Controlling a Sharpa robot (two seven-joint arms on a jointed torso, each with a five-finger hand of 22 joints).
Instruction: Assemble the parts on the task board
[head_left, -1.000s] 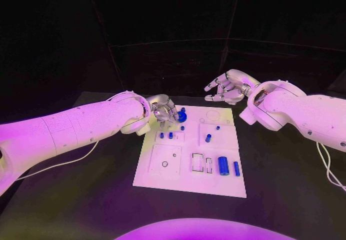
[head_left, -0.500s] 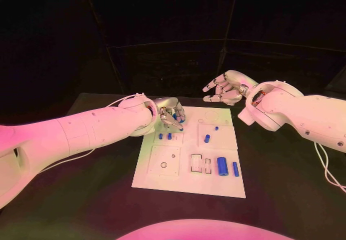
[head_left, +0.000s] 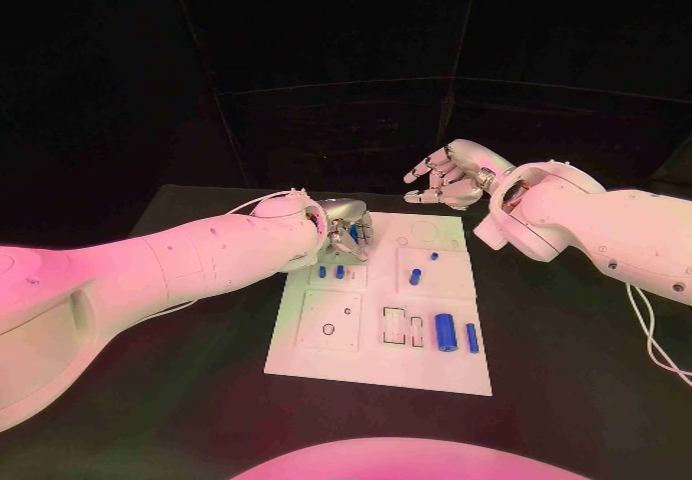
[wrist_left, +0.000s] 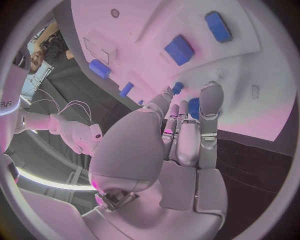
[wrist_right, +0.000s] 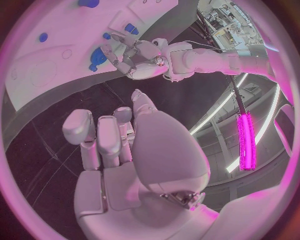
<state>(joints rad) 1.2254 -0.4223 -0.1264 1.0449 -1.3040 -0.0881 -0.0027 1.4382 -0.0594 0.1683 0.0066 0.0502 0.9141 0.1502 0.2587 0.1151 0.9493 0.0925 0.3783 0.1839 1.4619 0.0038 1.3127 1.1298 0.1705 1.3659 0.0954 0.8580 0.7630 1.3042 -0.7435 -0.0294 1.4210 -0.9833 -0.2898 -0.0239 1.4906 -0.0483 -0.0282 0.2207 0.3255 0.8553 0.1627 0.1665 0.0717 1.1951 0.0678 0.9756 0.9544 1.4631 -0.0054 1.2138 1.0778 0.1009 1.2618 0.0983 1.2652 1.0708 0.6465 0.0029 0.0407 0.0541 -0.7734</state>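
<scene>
Shifted a little inward along the far-left corner of the task board (head_left: 378, 358), the left hand (head_left: 342, 231) is now seen with its fingers curled down over the blue part (head_left: 355, 232) that lay exposed beside it a second ago; only a sliver of blue is now shown between the fingers. From the left wrist view, the fingertips (wrist_left: 210, 95) are seen pressed against that part (wrist_left: 193, 106) at the board's edge, but whether the piece is actually gripped or merely touched cannot be told. The right hand (head_left: 454, 173) is held in the air beyond the far edge of the board, much where it was, its fingers loosely bent and apart with nothing in them. Elsewhere on the board, nothing is seen to have been moved: two small blue pegs (head_left: 330, 271) are left just near of the left hand, another peg (head_left: 415, 277) stands mid-board, and two longer blue cylinders (head_left: 446, 331) lie side by side toward the near right. By this evidence, a pick-up of the far-left part is judged to be under way, with most of the assembly not yet done. A secure hold would be needed before any lift is attempted.
</scene>
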